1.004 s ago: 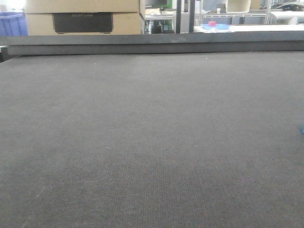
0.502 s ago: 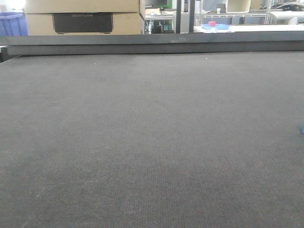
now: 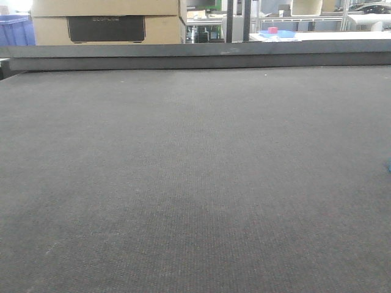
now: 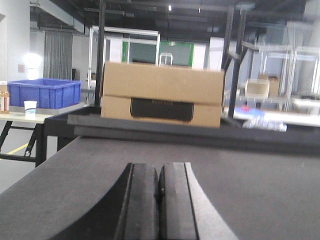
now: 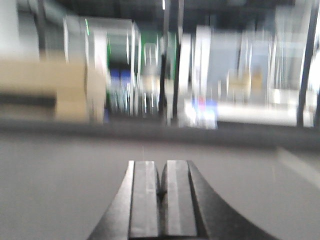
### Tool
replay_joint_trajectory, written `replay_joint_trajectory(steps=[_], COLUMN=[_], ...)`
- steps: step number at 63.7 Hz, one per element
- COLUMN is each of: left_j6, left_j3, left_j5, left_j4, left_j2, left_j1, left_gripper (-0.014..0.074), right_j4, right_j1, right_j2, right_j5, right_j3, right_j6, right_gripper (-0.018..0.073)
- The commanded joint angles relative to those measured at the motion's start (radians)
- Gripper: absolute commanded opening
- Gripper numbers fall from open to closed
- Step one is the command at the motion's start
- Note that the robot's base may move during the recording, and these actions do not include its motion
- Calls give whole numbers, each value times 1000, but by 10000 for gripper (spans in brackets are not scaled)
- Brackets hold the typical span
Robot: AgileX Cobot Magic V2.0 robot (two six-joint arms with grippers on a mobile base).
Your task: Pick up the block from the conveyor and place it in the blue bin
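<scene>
Nearest, in the left wrist view: left gripper (image 4: 159, 200), dark fingers pressed flat together, nothing between. Likewise in the right wrist view: right gripper (image 5: 161, 200), fingers closed on each other, empty, everything beyond smeared by blur. Under both and filling the front view: the conveyor (image 3: 195, 183), flat dark grey belt of fine woven texture, with a blue sliver (image 3: 388, 163) cut off at the right edge, too small to identify. Along the far side: long dark grey rail (image 3: 195, 58). Just behind, a cardboard box (image 3: 107, 21) with a dark panel on its face. Left of that, on a table, the blue bin (image 4: 44, 93), a white cup (image 4: 30, 106) beside. Far right, a small red object (image 3: 272, 30) on a white table among metal racks.
</scene>
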Motion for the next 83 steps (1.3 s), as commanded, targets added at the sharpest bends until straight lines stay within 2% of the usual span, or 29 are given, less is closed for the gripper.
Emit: replay_joint_trajectory(steps=[1, 16, 28, 36, 41, 48, 55, 73, 83], left_j6=[-1, -1, -1, -1, -1, -1, -1, -1, -1], left_j3=[-6, -181, -408, -591, -731, -897, -1030, -1126, -1126], left_j5=[-38, -33, 19, 195, 390, 606, 761, 1004, 1018], left_j4=[-66, -81, -65, -58, -49, -47, -45, -45, -45], left_j2=[2, 2, 151, 305, 421, 557, 689, 905, 982], left_j1=[5, 5, 5, 5, 5, 5, 5, 5, 5], left_gripper=[-111, -111, -111, -111, -111, -111, -111, -111, -111], right_j4=[-2, -2, -2, -2, 9, 21, 14, 1, 1], right_j1=[4, 4, 4, 4, 4, 4, 4, 4, 4], right_j2=[4, 5, 147, 285, 383, 506, 629, 851, 932], right_j5=[-141, -40, 68, 201, 374, 622, 793, 950, 1074], right_j3=[-4, -177, -400, -562, -693, -856, -963, -992, -992], right_j6=[-3, -3, -3, -3, -3, -3, -3, -3, -3], right_gripper=[-162, -162, -162, -162, -162, -162, -162, -162, -162])
